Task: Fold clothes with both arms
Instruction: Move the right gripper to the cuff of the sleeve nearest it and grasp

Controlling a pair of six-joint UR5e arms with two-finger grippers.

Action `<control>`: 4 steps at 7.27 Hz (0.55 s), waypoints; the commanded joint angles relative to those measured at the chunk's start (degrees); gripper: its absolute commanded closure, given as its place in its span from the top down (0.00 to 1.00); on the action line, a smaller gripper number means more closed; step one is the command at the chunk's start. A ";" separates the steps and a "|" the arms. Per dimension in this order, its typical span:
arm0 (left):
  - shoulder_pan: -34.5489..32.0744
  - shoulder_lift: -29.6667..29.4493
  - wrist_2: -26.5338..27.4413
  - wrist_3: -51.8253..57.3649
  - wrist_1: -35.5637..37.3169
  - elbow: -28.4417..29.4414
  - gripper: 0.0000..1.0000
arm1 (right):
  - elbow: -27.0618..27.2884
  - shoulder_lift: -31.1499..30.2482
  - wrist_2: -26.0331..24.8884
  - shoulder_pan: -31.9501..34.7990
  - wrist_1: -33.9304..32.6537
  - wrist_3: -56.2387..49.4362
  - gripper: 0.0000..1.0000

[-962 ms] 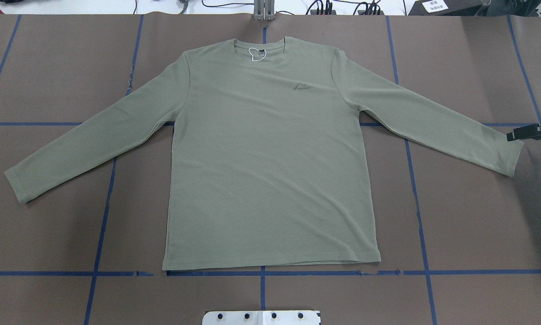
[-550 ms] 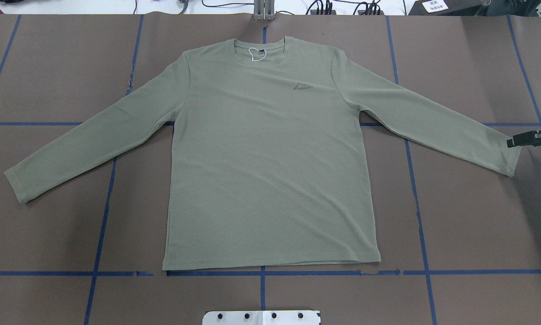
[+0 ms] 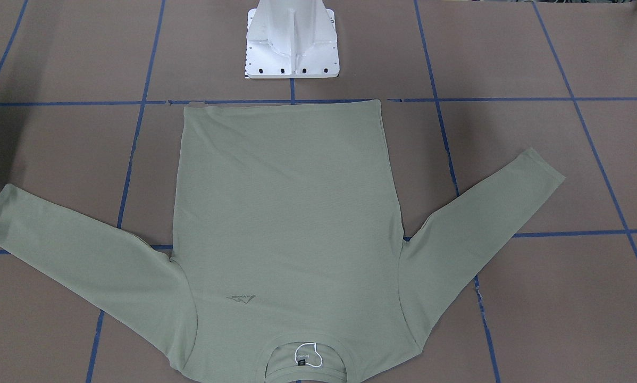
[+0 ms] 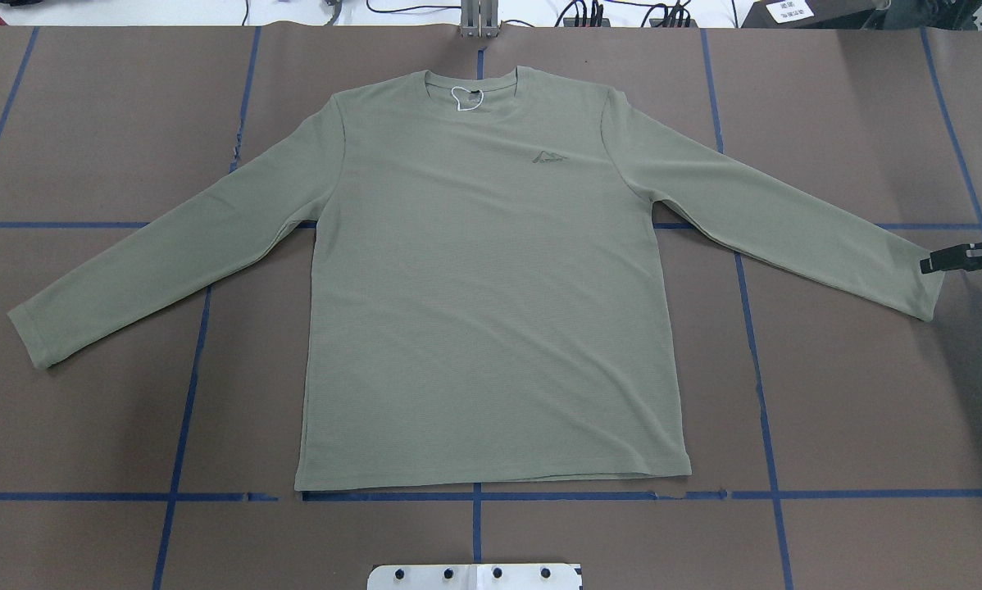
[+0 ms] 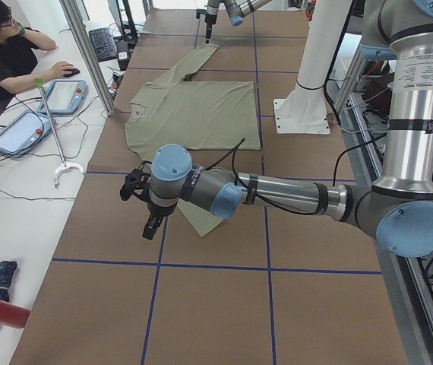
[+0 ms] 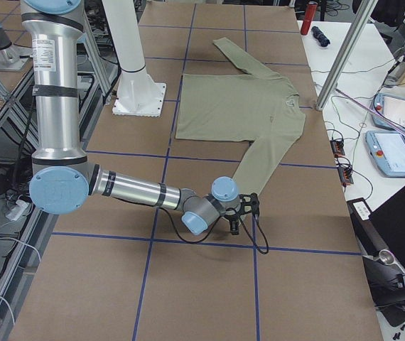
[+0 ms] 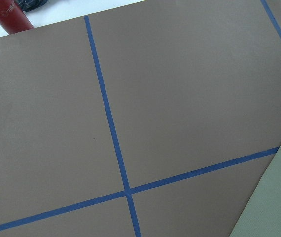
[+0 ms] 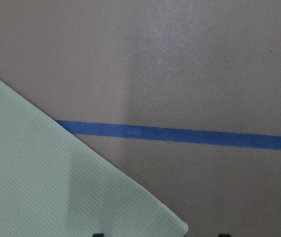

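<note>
Brown table (image 4: 89,426) carries the shirt (image 4: 491,311) flat at its middle, sleeves spread. Right gripper (image 4: 929,262) sits at one cuff (image 4: 921,291), jaws seemingly apart; a shallow pinch could slip or catch one layer. Left gripper (image 5: 150,224) hangs near the other cuff; wide open.

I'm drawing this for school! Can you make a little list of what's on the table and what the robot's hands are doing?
shirt: pale green, long sleeves, lying flat, front up, sleeves spread
table: brown, with blue tape lines
right gripper: open, at the corner of one sleeve cuff
left gripper: near the other cuff; wide open
folding: not begun
</note>
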 commanded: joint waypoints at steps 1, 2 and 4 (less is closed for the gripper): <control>0.00 0.04 0.02 0.08 0.00 0.10 1.00 | -0.14 0.04 -0.11 -0.21 -0.02 0.00 0.67; 0.00 0.13 -0.06 0.17 0.00 0.10 1.00 | -0.14 0.22 -0.03 -0.30 -0.02 0.00 0.45; 0.00 0.13 -0.07 0.17 0.00 0.01 1.00 | 0.12 0.13 0.15 -0.21 -0.02 0.00 0.07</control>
